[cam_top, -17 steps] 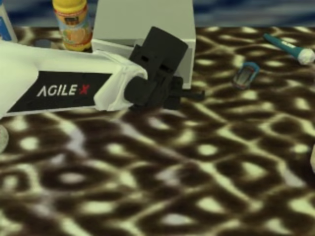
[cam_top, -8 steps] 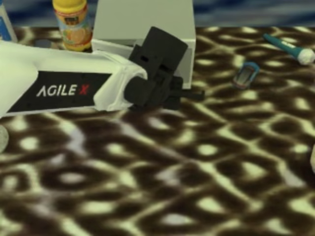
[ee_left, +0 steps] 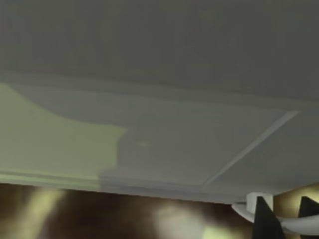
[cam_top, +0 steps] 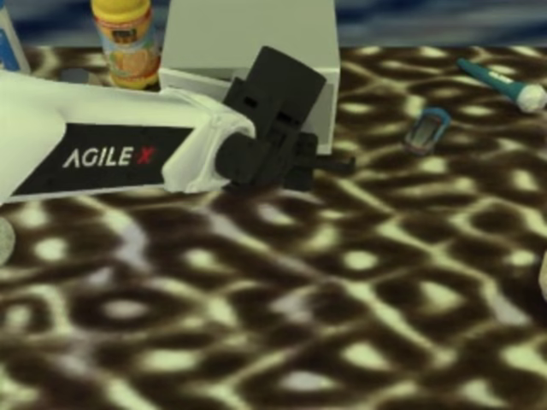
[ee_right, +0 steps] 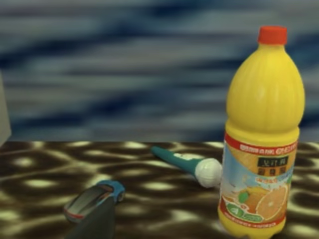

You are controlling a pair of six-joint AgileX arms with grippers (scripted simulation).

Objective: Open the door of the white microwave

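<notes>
The white microwave (cam_top: 248, 34) stands at the back of the table, left of the middle. My left arm reaches across from the left, and its gripper (cam_top: 342, 164) sits at the microwave's front right corner. In the left wrist view the door (ee_left: 164, 144) fills most of the picture, flat against the body as far as I can see. The pale bar handle (ee_left: 294, 223) runs between my two dark fingertips (ee_left: 264, 221), which stand close together on it. My right gripper (ee_right: 94, 226) is out of the top view and away from the microwave.
An orange juice bottle (cam_top: 126, 43) stands just left of the microwave. A small blue toy car (cam_top: 426, 128) and a teal microphone with a white head (cam_top: 500, 83) lie to its right. A white object (cam_top: 8, 38) stands at the back left corner.
</notes>
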